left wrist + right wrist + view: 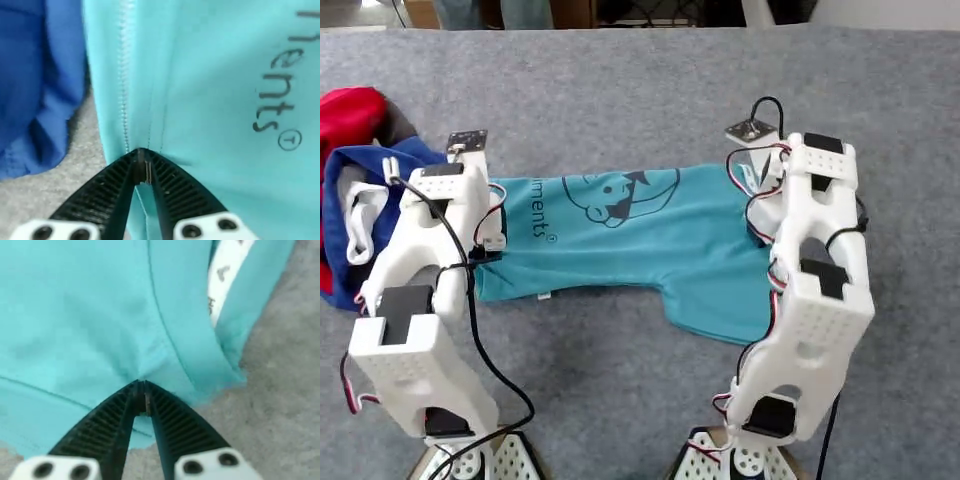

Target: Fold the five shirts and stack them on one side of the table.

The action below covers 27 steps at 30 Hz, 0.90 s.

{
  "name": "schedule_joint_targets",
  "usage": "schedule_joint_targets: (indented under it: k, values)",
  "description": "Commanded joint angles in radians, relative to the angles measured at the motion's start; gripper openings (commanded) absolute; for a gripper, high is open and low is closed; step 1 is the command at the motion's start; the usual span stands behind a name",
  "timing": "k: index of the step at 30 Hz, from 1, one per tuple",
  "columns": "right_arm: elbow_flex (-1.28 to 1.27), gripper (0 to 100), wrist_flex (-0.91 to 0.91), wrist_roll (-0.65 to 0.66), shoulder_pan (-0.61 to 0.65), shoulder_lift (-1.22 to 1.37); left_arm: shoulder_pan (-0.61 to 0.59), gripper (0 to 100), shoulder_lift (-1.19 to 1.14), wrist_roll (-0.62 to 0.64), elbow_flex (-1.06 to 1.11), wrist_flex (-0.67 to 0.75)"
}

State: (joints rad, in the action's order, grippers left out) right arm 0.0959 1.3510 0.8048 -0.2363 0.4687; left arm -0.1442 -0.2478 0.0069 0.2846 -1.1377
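Observation:
A teal shirt (640,235) with dark print lies stretched across the grey table between my two arms, partly folded. My left gripper (141,159) is shut on its hem end (135,100), pinching the fabric at the tips. At the collar end, my right gripper (141,390) is shut on the teal cloth beside the white neck label (227,270). In the high view the left gripper (485,245) sits at the shirt's left edge and the right gripper (765,225) at its right edge.
A pile of other shirts, blue (360,200) and red (350,110), lies at the table's left edge next to the left arm. The blue cloth (40,85) lies close beside the teal hem. Bare grey table (620,90) stretches behind the shirt.

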Motion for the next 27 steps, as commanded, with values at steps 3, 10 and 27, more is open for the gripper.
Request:
schedule_joint_targets:
  k: [3,10,27]
  values:
    - [-0.001,1.5,-0.006,0.008,0.023,-0.228,0.087,3,0.184,-0.061,-0.022,-0.091]
    - [-0.004,1.5,-0.137,-0.086,0.028,-0.199,0.025,3,0.331,-0.025,-0.061,0.031]
    - [-0.002,1.5,-0.157,-0.124,-0.037,-0.025,-0.097,3,-0.35,0.104,-0.555,0.048]
